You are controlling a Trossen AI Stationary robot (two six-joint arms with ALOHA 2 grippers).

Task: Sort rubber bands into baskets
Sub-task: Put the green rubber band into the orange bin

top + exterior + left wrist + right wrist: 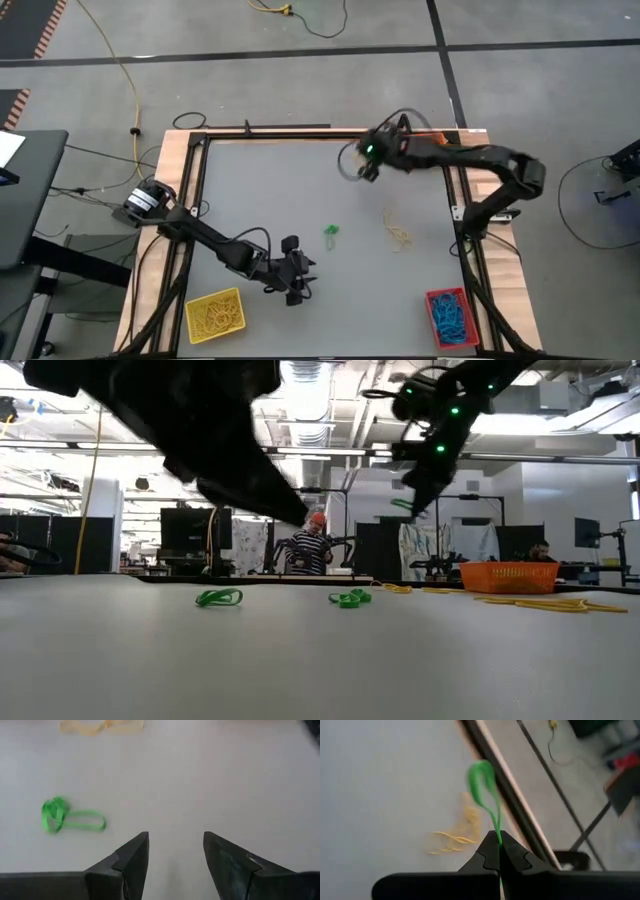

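My right gripper [498,845] is shut on a green rubber band [481,780] and hangs high over the table's far side [362,168]. My left gripper [175,847] stands open low over the table's near part [303,275], touching nothing. A tangle of green bands [70,817] lies flat on the table [331,232] just beyond it, to one side. Loose yellow bands [398,232] lie farther right. The yellow basket [213,315] sits near left, the red basket [450,317] near right and the orange basket [508,575] far right. My right gripper pinches one end of the green band's loop [497,836] between its two fingertips. The fingers slant downward. The rest of the loop stands out beyond the tips, slack and lifted clear of the table.
The red basket holds blue bands, the yellow basket yellow ones. A dark frame rail [300,135] runs around the table top. Between the two grippers lies grey table with the green tangle on it. In the low view, people show in the room behind.
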